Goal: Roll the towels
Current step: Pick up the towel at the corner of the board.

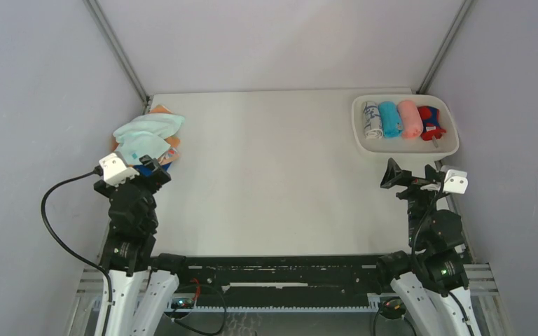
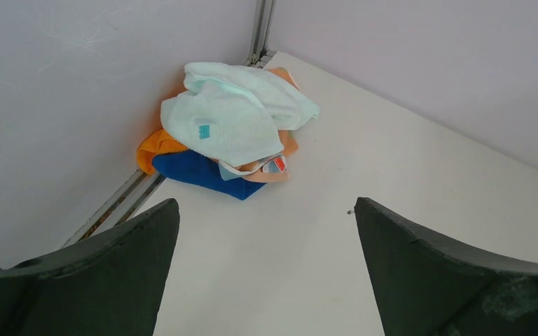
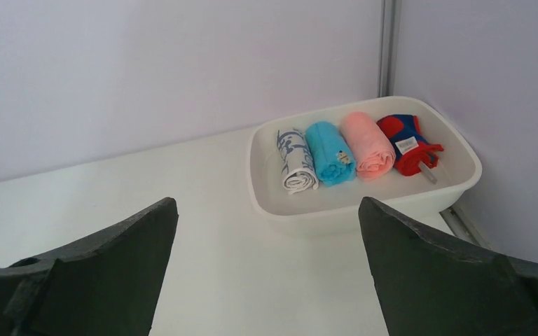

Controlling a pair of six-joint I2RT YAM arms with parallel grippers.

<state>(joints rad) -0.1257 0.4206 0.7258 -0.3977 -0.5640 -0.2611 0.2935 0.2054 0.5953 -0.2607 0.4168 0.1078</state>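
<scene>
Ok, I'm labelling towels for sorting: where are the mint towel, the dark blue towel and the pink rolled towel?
mint towel [image 2: 221,122], left wrist view, middle of its top fold.
dark blue towel [image 2: 199,170], left wrist view, exposed edge under the pile.
pink rolled towel [image 3: 366,142], right wrist view, middle of the roll.

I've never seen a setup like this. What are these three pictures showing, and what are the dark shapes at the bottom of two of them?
Two robot arms sit at a table's near edge. One picture looks down from above. The other two come from cameras on the wrists; the dark shapes are each arm's own fingers. The left end effector faces a loose towel pile in the corner. The right end effector faces a white tray holding four rolled towels. Both end effectors are open and hold nothing.
</scene>
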